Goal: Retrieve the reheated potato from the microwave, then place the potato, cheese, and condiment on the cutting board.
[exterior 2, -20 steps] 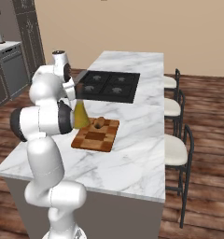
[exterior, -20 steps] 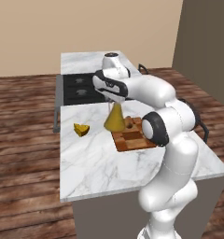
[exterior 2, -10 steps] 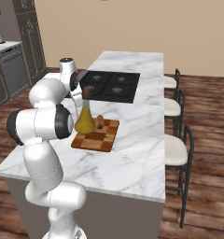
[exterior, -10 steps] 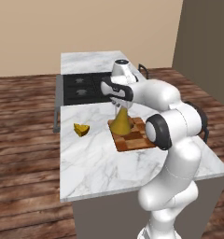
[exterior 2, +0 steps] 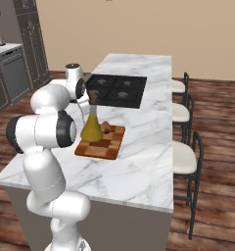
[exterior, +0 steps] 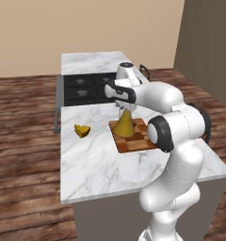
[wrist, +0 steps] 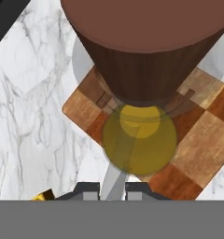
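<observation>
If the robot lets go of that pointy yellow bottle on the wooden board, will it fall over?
Probably not. The condiment has a wide base and a thin neck, so it likely sits steady on the flat cutting board. A sideways knock up high might still tip it. The gripper pinches only the narrow brown neck, which could slip if smooth.

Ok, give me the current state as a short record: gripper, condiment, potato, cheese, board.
gripper: shut on the condiment's brown neck
condiment: upright over the cutting board; contact with the board cannot be told
potato: on the cutting board, beside the condiment
cheese: on the marble counter, off the board
cutting board: flat on the counter, near the cooktop
</observation>
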